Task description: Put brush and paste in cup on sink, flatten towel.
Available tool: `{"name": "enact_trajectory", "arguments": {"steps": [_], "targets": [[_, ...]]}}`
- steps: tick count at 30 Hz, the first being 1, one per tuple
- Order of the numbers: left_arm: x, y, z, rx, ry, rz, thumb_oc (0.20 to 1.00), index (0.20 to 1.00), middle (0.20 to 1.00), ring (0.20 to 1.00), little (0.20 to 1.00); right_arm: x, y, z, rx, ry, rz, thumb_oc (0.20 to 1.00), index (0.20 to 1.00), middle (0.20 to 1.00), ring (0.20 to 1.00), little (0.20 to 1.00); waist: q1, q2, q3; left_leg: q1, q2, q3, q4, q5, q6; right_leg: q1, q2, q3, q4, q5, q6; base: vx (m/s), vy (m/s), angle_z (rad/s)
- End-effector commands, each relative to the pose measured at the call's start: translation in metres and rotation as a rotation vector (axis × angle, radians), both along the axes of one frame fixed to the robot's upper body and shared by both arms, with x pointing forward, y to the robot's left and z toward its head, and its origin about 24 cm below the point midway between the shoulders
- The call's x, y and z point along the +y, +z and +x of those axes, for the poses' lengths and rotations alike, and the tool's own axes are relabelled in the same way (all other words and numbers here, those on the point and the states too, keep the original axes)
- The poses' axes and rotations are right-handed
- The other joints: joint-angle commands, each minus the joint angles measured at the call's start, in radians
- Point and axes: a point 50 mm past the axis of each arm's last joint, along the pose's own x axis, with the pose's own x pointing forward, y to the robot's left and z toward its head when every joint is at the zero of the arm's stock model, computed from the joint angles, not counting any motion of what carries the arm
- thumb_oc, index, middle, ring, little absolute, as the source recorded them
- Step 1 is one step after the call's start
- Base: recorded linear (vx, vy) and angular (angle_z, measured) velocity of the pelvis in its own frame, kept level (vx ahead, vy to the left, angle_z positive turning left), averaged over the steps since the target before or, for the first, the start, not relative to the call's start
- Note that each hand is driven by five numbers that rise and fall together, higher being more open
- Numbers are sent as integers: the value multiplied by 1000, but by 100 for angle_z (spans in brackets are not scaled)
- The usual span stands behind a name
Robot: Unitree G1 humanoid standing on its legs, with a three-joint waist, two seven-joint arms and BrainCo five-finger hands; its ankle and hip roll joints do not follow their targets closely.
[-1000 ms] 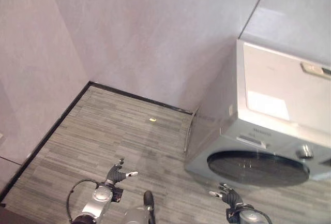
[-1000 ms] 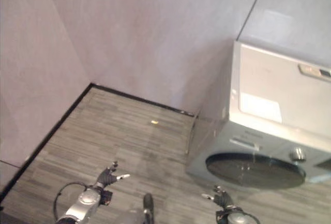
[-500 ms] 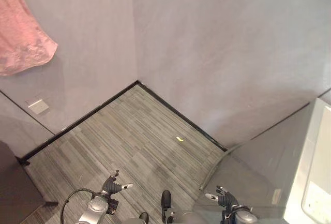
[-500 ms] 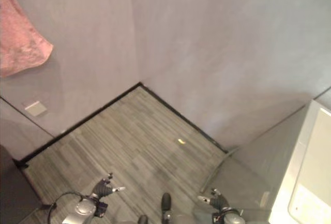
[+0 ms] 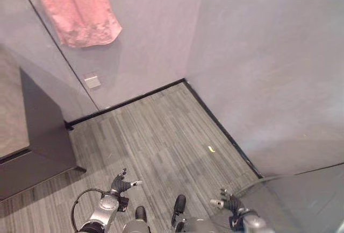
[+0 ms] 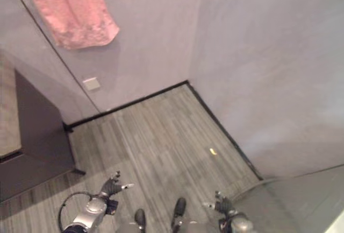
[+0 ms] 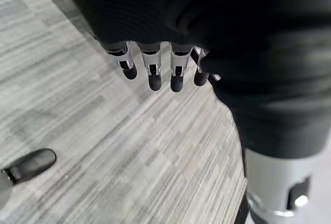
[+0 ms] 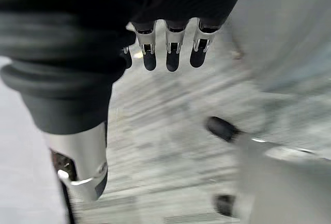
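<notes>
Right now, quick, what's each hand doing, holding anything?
Left hand: open, holding nothing.
Right hand: open, holding nothing.

- I count one pink towel [image 5: 78, 9], hanging on the wall above the wall socket.
- One wall socket [image 5: 92, 81], a pale plate low on the wall, just above the black skirting.
- One dark cabinet [image 5: 37, 136], standing on the floor to the left of the wall socket.
- One small yellow scrap [image 5: 211, 148] on the grey plank floor, well to the right of the wall socket and near the skirting.
- Two hands: my left hand [image 5: 121, 183] and my right hand [image 5: 228, 203], both low over the floor, fingers loosely extended and holding nothing.
</notes>
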Motion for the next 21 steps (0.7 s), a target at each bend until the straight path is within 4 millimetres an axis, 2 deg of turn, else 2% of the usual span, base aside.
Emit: {"name": "enact_trajectory", "arguments": {"steps": [1,4,8,9,12,13,14,16,17,19,20,21], "targets": [[2,9,10,-74,-9,6,1000,1000,1000,1000,1000,-14,0,-9,6,-23,-43,1000,1000,1000,1000,1000,-7,7,-62,-59,-35,-26,37,47,4,100,-35,41,109,-146,97,82,145,9],[8,10,7,-74,6,13,1000,1000,1000,1000,1000,-10,4,3,-29,-27,-34,1000,1000,1000,1000,1000,6,15,-68,-45,-55,-40,51,21,26,103,-63,52,157,-155,108,72,179,10],[13,13,7,-81,1,28,1000,1000,1000,1000,1000,-6,8,9,-53,-27,-14,1000,1000,1000,1000,1000,10,23,-72,-29,-74,-54,48,8,42,98,-87,51,205,-155,116,59,181,2],[15,17,8,-96,-14,30,1000,1000,1000,1000,1000,-4,7,8,-45,-22,-9,1000,1000,1000,1000,1000,11,30,-67,-10,-88,-72,42,-1,55,87,-109,57,273,-149,125,66,235,4],[15,21,9,-110,-28,30,1000,1000,1000,1000,1000,-2,6,7,-43,-25,3,1000,1000,1000,1000,1000,9,37,-66,9,-102,-89,27,2,68,59,-126,67,355,-116,130,59,213,17],[15,24,11,-125,-40,26,1000,1000,1000,1000,1000,-2,5,7,-36,-49,15,1000,1000,1000,1000,1000,4,46,-52,23,-108,-107,19,3,78,23,-121,88,439,-90,129,87,297,33],[15,25,11,-127,-47,27,1000,1000,1000,1000,1000,-1,5,6,-37,-55,25,1000,1000,1000,1000,1000,-1,45,-47,35,-113,-114,16,0,81,13,-114,101,479,-94,132,93,245,25],[15,25,12,-120,-67,34,1000,1000,1000,1000,1000,0,4,6,-35,-67,38,1000,1000,1000,1000,1000,-28,47,-46,53,-120,-160,7,5,80,-40,-9,193,505,-127,116,91,118,29],[15,25,12,-120,-67,34,1000,1000,1000,1000,1000,0,4,6,-35,-67,38,1000,1000,1000,1000,1000,-28,47,-46,52,-120,-160,7,5,80,-40,-8,193,504,-126,116,141,115,54],[15,24,12,-110,-56,26,1000,1000,1000,1000,1000,0,2,1,-21,-69,39,1000,1000,1000,1000,1000,-33,46,-47,75,-116,-178,-17,9,69,-74,-4,138,427,-141,101,148,90,52],[15,24,12,-110,-56,26,1000,1000,1000,1000,1000,0,2,1,-21,-69,39,1000,1000,1000,1000,1000,-34,46,-47,75,-116,-179,-17,9,69,-73,-4,137,427,-141,101,160,30,32],[12,23,14,-106,-65,22,1000,1000,1000,1000,1000,-2,0,-2,-11,-84,37,1000,1000,1000,1000,1000,-49,36,-42,88,-126,-217,-22,6,64,-117,27,162,365,-116,103,115,12,23]]}}
